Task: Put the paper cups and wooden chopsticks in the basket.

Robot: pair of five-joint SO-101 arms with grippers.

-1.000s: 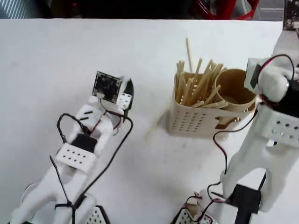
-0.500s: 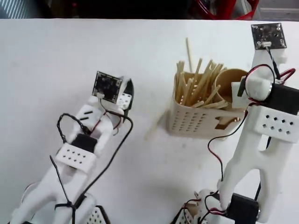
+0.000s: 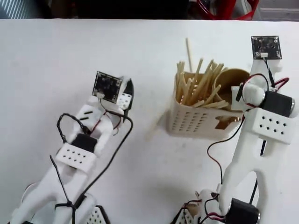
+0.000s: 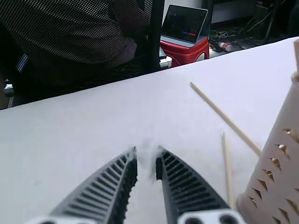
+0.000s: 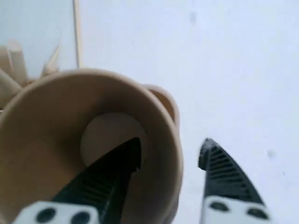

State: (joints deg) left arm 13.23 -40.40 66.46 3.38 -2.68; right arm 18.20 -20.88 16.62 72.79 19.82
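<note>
The basket [image 3: 196, 122] stands on the table [image 3: 70, 46] to the right of the middle, with a bundle of chopsticks [image 3: 198, 86] leaning every way out of its left part. The cup [image 3: 231, 80] sits upright in its right end, just beside the bundle. The right arm [image 3: 261, 135] reaches up along the basket's right side, with its wrist above the cup. In its wrist view the right gripper [image 5: 170, 144] is spread wide across the cup's rim, one finger [image 5: 119, 161] down inside the cup and the other outside the wall, neither pressing on it. A second brown rim shows close behind the cup; whether it is another cup cannot be told. A loose chopstick [image 3: 188, 52] lies flat on the table behind the basket, near its back edge. A second chopstick [image 4: 227, 163] lies on the table just beside the basket's left wall. The left gripper [image 4: 145, 156] rests low over the table well to the left of the basket, its fingers drawn almost together with only a thin gap at the tips and nothing between them.
</note>
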